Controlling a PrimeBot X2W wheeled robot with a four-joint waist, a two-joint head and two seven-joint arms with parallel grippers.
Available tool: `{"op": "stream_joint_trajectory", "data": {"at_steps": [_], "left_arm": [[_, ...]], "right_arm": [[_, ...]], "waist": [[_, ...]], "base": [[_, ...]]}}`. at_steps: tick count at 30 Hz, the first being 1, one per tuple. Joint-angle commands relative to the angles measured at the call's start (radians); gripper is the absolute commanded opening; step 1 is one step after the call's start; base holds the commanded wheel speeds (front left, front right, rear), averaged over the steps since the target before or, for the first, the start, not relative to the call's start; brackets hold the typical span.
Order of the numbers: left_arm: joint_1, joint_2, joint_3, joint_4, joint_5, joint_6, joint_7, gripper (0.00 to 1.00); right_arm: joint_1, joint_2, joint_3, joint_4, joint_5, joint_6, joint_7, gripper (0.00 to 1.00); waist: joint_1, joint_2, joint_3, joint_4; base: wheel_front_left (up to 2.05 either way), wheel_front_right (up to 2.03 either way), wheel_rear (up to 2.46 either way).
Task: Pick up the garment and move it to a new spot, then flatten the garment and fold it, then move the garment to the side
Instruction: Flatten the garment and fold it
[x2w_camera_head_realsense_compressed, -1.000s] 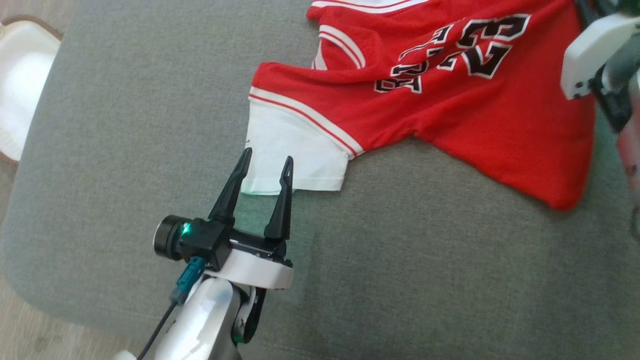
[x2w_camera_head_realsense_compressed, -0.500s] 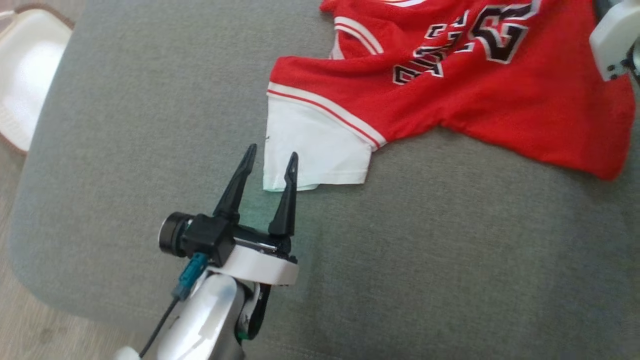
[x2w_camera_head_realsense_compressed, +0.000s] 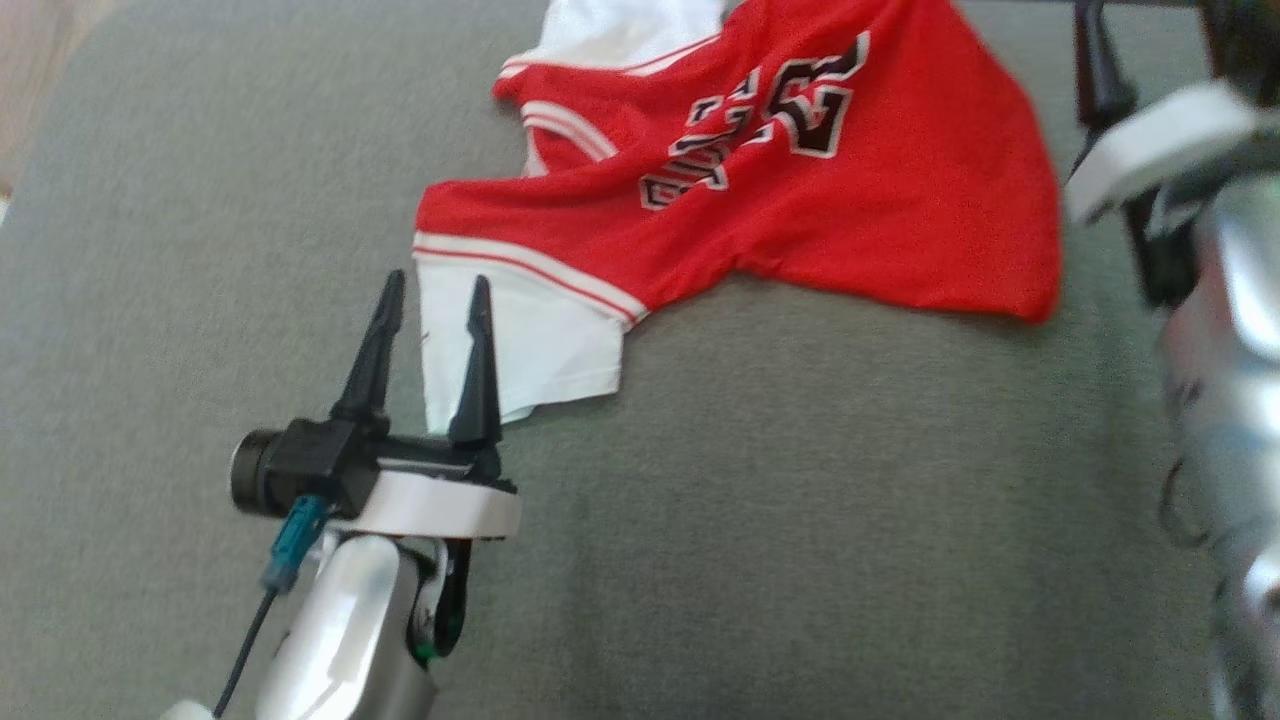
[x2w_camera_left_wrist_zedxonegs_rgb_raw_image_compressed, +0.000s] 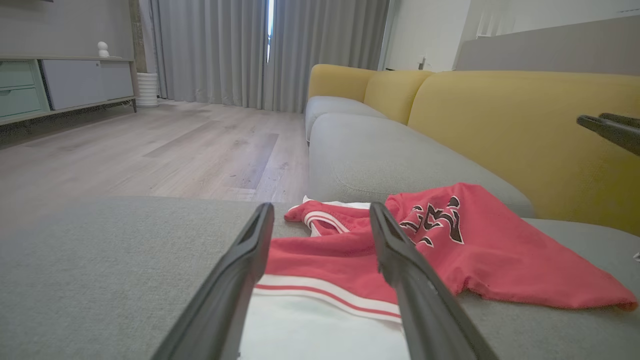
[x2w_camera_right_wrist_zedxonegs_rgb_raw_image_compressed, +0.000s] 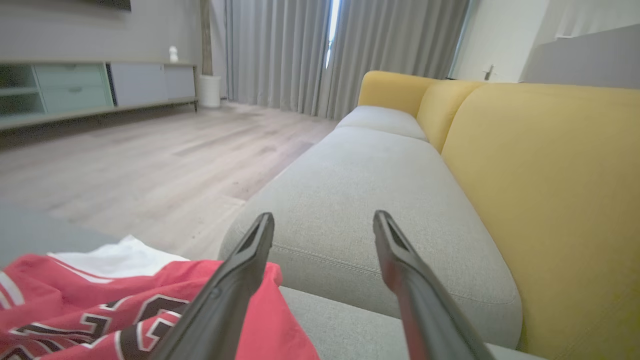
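The garment (x2w_camera_head_realsense_compressed: 800, 200), a red jersey with white sleeves and black numerals edged in white, lies rumpled on the grey sofa seat (x2w_camera_head_realsense_compressed: 800, 520), in the 12 to 1 o'clock part of the head view.

The left end effector (x2w_camera_head_realsense_compressed: 437, 280) sits at 7 o'clock in that view, its 2 fingers spread wide and pointing to 12 o'clock with nothing gripped. The near white sleeve (x2w_camera_head_realsense_compressed: 530, 340) lies right at its tips: the right finger crosses the sleeve's edge in the picture and the left finger stands over bare cushion. Whether either finger touches the cloth cannot be told. From this end effector the red body spreads away toward 1 and 2 o'clock. In the left wrist view the sleeve and its red and white stripe band show between the 2 fingers.

The right end effector (x2w_camera_right_wrist_zedxonegs_rgb_raw_image_compressed: 324, 216) is spread wide and empty. In its own view the garment lies low at 7 to 8 o'clock, under and beside its left finger, while bare grey cushion and the yellow backrest (x2w_camera_right_wrist_zedxonegs_rgb_raw_image_compressed: 550, 200) lie ahead.

In the head view the garment's long axis runs from about 10 o'clock to 4 o'clock: neckline stripes toward 10, hem corner toward 4. The near sleeve points to 7 o'clock and the far sleeve to 12
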Motion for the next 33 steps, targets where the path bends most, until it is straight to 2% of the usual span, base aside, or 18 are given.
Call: {"op": "stream_joint_trajectory", "data": {"at_steps": [1,7,12,16,21,33], "left_arm": [[0.007,0.008,0.048,-0.029,0.012,-0.001,-0.009,1.0],[0.053,0.008,0.102,-0.025,0.023,-0.011,-0.009,1.0],[0.087,0.007,0.119,-0.013,0.027,-0.026,-0.009,1.0],[0.117,0.006,0.123,0.003,0.023,-0.035,-0.009,1.0],[0.154,0.005,0.132,0.014,0.012,-0.037,-0.009,1.0],[0.173,0.005,0.139,0.008,0.004,-0.03,-0.009,1.0]], "right_arm": [[0.056,0.038,-0.02,-0.086,0.014,-0.001,-0.013,1.0],[0.386,0.172,-0.184,-0.388,-0.029,-0.001,-0.013,1.0],[0.595,0.204,-0.216,-0.549,-0.036,-0.001,-0.013,1.0],[0.705,0.205,-0.203,-0.608,0.033,-0.001,-0.013,1.0],[0.789,0.205,-0.187,-0.652,0.063,-0.001,-0.013,1.0],[0.82,0.205,-0.178,-0.684,0.089,-0.001,-0.013,1.0]], "waist": [[0.0001,0.0,-0.06,-0.055],[0.0001,0.0,-0.118,-0.1],[0.0001,0.0,-0.141,-0.113],[0.0001,0.0,-0.16,-0.112],[0.0001,0.0,-0.179,-0.115],[0.0001,0.0,-0.195,-0.109]], "base": [[0.0,0.0,0.0],[0.0,0.0,0.0],[0.0,0.0,0.0],[0.0,0.0,0.0],[0.0,0.0,0.0],[0.0,0.0,0.0]]}}
